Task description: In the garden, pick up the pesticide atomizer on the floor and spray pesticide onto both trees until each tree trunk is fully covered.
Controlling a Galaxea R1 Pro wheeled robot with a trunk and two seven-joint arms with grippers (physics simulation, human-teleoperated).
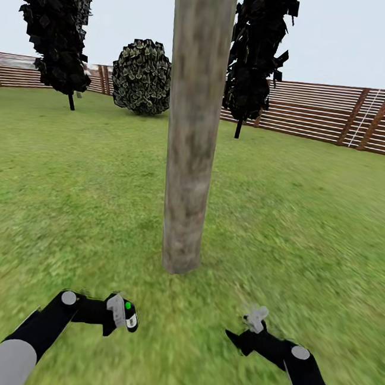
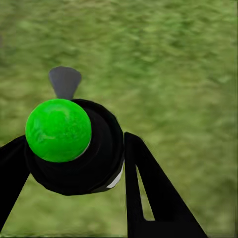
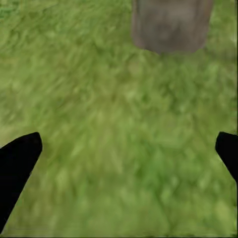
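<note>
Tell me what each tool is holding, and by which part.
Left tool grips the spray bottle around its black body, below the green cap. Right tool is open, holding nothing.

**Legible text and markings**

No text, number, brand or sign can be read in any view. The black bottle carries a small white label, visible at its edge in the left wrist view; the label is too small and blurred for any characters to be made out
</note>
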